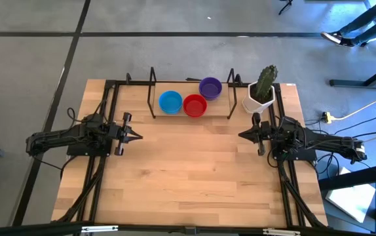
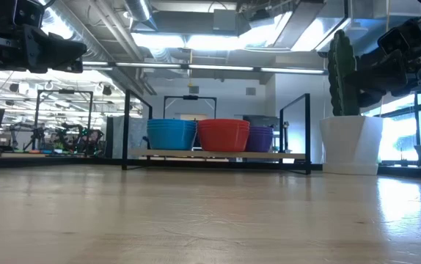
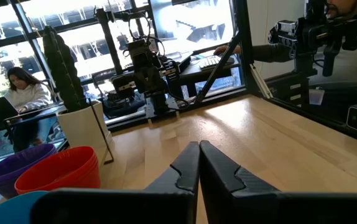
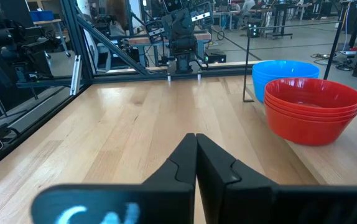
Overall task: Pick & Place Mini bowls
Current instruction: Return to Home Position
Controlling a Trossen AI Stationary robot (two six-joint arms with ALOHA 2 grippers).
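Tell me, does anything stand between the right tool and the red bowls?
Nothing visible does: only bare wooden tabletop lies between the shut right tool and the stack of small round red plastic bowls.

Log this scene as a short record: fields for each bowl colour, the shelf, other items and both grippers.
blue bowls: stacked on the shelf, at the left of the group
red bowls: stacked, right beside the blue ones
purple bowls: stacked, behind the red, toward the cactus
shelf: low black-framed rack at the table's far edge
cactus pot: white, upright, right of the shelf
left gripper: shut, empty, over the table's left side
right gripper: shut, empty, near the cactus pot
table: wooden
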